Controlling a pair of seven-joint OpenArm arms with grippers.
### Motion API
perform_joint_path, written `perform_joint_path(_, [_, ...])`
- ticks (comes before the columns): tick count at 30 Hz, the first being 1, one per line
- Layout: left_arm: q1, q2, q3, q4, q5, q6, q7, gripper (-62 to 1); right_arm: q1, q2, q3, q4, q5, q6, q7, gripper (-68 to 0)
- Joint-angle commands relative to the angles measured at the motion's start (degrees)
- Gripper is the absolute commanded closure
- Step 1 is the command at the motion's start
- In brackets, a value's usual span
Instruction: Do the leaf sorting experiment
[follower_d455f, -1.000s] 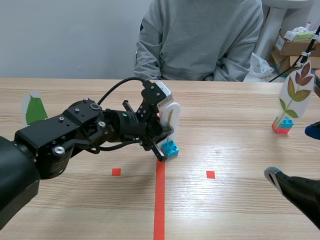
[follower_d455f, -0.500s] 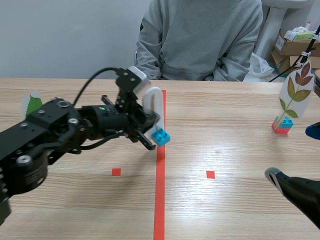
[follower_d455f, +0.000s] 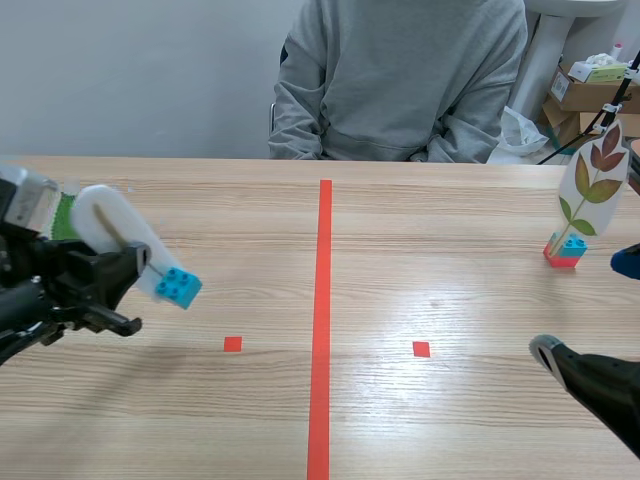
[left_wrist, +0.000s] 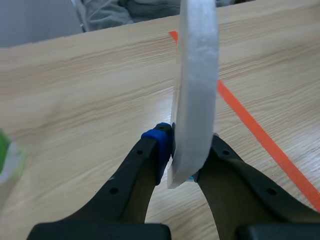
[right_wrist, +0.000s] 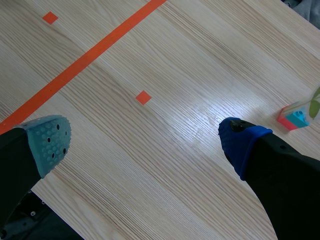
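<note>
Left pincer (left_wrist: 185, 152) was clamped on a flat white oval card (left_wrist: 197, 75), seen edge-on, with one finger (left_wrist: 142, 165) on each face near its lower end. The card rose from between the fingers, tilted. A light-blue studded plastic brick (follower_d455f: 178, 287) sat fixed at the card's foot, just past the fingertips, and looked to hang clear of the pale wooden counter (follower_d455f: 450, 230) rather than rest on it. Just behind this pincer stood a white card bearing a green leaf (follower_d455f: 66, 215), mostly hidden. Right pincer (right_wrist: 145, 142) gaped wide, nothing between its pads, high over the counter. Ahead of it, beside its blue-padded finger (right_wrist: 240, 142), stood a tall white card printed with a red-and-yellow leaf sprig (follower_d455f: 593, 178) on a red and blue brick base (follower_d455f: 565, 250). A person in a grey sweatshirt (follower_d455f: 400, 80) sat at the counter's far side.
</note>
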Motion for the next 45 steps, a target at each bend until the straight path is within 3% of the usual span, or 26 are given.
perform_joint_path(1, [-1.2,0.2,-2.0,-1.7,-2.6,0.2,-1.2,-4.0,0.7,0.3,0.3,0.2,0.4,0.4,0.6,-60.8])
perform_joint_path(7, [-2.8,0.0,-8.7,-6.7,-4.2,2.4,-0.9,-4.0,0.7,0.3,0.3,0.2,0.2,0.4,0.6,-60.8])
perform_joint_path(15, [-9.1,-1.9,-9.1,-15.9,-4.3,7.1,-0.2,-4.0,0.7,0.3,0.3,0.2,0.2,0.4,0.6,-60.8])
perform_joint_path(25, [-16.2,-1.8,-9.1,-26.0,-0.3,10.5,-0.6,-4.0,0.7,0.3,0.3,0.2,0.2,0.4,0.6,-60.8])
perform_joint_path(34, [-16.7,-1.8,-9.1,-27.3,5.2,13.7,-1.6,-4.0,0.7,0.3,0.3,0.2,0.2,0.4,0.6,-60.8])
perform_joint_path(42, [-16.7,-1.8,-9.0,-27.3,5.4,13.6,-1.3,-4.6,0.7,0.3,0.3,0.2,0.2,0.4,0.6,-60.8])
perform_joint_path(45, [-16.7,-1.8,-9.0,-27.3,5.6,13.6,-1.1,-11.7,0.7,0.3,0.3,0.2,0.2,0.4,0.6,-60.8])
